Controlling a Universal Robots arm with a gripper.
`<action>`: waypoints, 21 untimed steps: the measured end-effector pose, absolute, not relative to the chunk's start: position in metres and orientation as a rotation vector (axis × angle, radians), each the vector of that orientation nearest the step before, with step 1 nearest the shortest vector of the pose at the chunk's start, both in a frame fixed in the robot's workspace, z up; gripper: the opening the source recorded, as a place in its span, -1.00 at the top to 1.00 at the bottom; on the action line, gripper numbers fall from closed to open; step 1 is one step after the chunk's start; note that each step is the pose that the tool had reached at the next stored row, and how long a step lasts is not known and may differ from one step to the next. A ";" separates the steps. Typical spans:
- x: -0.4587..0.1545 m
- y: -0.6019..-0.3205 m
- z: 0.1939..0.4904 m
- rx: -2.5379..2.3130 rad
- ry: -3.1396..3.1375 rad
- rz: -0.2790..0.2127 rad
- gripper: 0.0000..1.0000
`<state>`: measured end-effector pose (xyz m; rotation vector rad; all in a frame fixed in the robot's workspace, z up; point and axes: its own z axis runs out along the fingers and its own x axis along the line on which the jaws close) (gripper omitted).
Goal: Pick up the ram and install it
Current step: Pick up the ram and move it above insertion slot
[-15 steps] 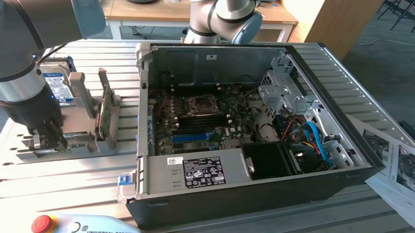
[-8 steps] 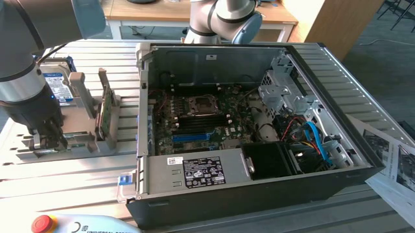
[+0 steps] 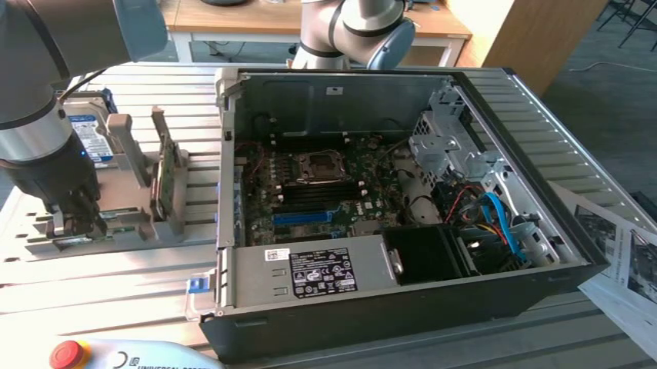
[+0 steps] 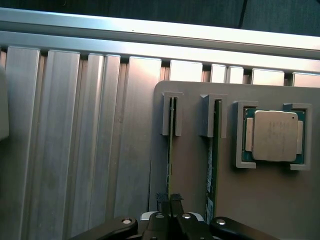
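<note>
Exterior view's left: a silver hard drive with a blue label (image 3: 91,138) is propped in a grey slotted plastic fixture (image 3: 128,227) on the ribbed aluminium table (image 3: 103,284). A taller, wider green card (image 3: 160,173) stands on edge beside it. Centre: black open computer case (image 3: 308,323), green motherboard (image 3: 308,192) exposed. Exterior view's right: printed paper sheets (image 3: 621,261). Wrist view: the ram, a thin green circuit-board stick (image 4: 170,150), stands on edge in a fixture slot. A second near-identical green stick (image 4: 211,155) stands between it and a square silver processor chip (image 4: 275,135). The grey arm is vertical over the fixture, black gripper (image 4: 169,200) pointing down, fingers pinched on the ram's upper edge.
</note>
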<state>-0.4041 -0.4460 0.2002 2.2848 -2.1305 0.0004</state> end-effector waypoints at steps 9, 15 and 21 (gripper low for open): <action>-0.404 -0.446 0.200 2.271 -2.146 0.000 0.76; -0.404 -0.446 0.200 2.255 -2.162 0.000 0.76; -0.404 -0.446 0.200 2.251 -2.166 0.000 0.76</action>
